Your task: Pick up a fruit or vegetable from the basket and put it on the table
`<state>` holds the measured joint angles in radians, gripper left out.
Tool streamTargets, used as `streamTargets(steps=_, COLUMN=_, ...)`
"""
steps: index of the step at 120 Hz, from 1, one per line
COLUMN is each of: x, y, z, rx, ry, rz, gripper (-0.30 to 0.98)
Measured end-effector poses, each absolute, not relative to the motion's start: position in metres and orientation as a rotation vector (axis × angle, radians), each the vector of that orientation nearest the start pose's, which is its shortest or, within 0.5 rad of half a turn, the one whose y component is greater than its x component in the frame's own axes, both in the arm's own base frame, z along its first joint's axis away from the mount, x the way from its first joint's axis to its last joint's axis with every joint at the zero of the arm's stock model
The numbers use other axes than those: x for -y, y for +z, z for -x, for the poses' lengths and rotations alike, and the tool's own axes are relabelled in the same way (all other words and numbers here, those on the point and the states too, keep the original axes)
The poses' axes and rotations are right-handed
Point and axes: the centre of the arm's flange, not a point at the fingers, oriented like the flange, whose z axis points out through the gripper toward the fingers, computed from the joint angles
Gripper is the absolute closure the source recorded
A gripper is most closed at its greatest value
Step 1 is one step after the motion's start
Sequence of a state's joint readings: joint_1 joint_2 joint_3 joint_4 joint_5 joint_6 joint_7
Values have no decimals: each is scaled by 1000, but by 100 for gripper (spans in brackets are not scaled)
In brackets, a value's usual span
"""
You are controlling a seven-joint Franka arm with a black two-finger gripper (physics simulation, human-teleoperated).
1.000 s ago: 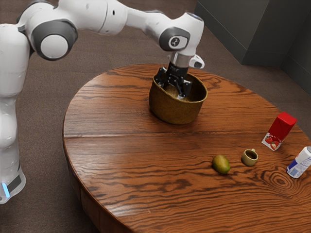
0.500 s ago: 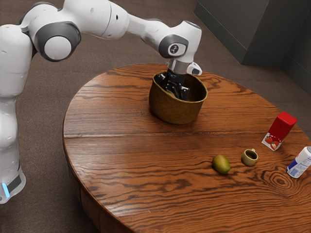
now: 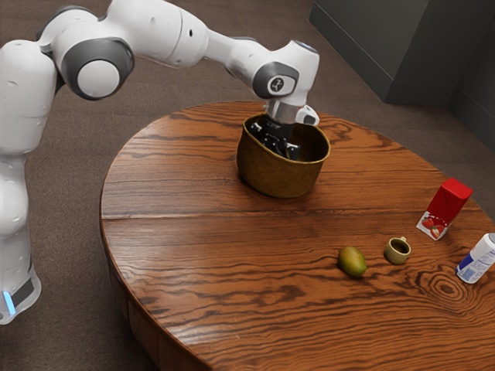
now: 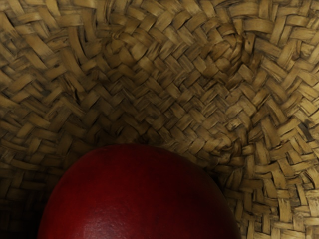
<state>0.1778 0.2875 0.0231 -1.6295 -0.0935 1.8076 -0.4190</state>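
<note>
Inside the basket, the gripper sits lower; red fruit near.

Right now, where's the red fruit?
In the wrist view, the red fruit is inside the woven basket, at or just under the gripper; that basket stands toward the exterior view's left from the green fruit.

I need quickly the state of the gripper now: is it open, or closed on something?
Gripper: lowered into the basket; open or closed cannot be told, nor whether it holds the red round thing.
</note>
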Motion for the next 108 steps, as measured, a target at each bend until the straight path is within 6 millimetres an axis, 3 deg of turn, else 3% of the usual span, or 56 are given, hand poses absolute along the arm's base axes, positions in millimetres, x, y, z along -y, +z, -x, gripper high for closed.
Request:
streamTargets(steps=97, x=-123, y=422, z=-627, rx=1030, ry=231, rz=3036, gripper=0)
streamTargets(steps=108, x=-123, y=421, z=-627, rx=1036, ry=231, rz=3040, gripper=16)
